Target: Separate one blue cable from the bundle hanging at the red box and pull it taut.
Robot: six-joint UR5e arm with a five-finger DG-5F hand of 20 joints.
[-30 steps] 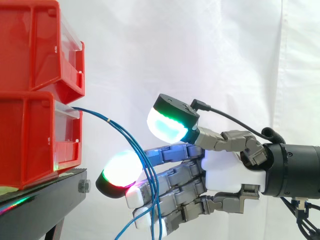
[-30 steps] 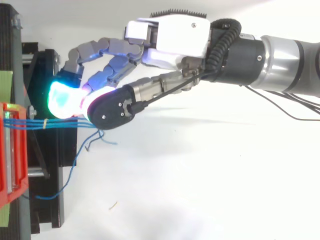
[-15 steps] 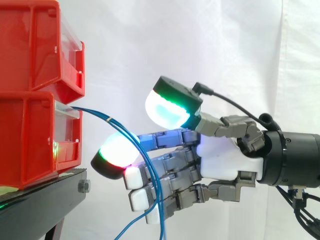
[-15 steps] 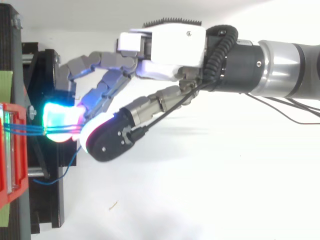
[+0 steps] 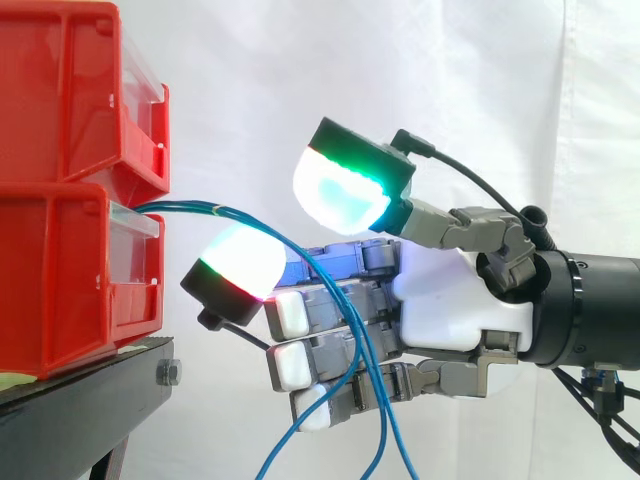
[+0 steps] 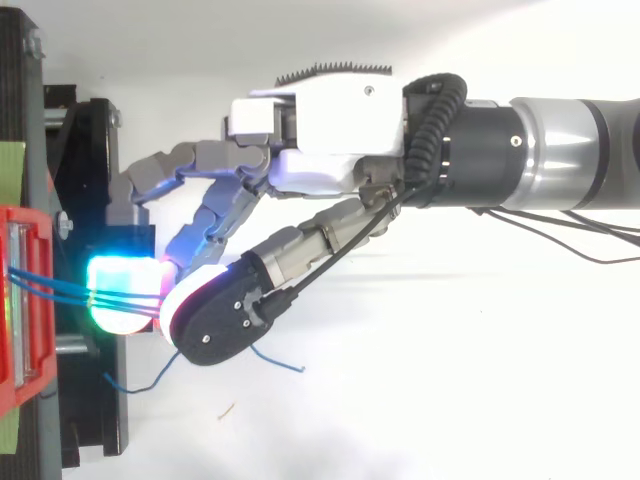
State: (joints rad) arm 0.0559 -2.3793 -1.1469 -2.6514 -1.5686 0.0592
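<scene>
Several thin blue cables [image 5: 215,212] leave the front of the lower red bin [image 5: 70,280] and arc right and down across my hand [image 5: 450,310]. They lie over one glowing fingertip [image 5: 235,268] and run down in front of the other fingers. The thumb's cyan-green pad [image 5: 343,188] stands above the bundle with a gap, so nothing is pinched. From above, the cables [image 6: 60,293] stretch from the bin [image 6: 20,300] to the glowing fingertip [image 6: 125,295] beside the thumb. Loose cable ends [image 6: 140,378] trail below my hand [image 6: 340,140].
A second red bin [image 5: 70,90] is stacked on the lower one, both on a black stand [image 5: 90,400]. The stand's frame [image 6: 85,150] lies under the fingers in the top view. A white curtain hangs behind, with white floor to the right.
My hand has risen and shifted sideways along the bin front. The fingertip has lifted the bundle, so the cables now leave the bin flatter, and the loose ends have swung along.
</scene>
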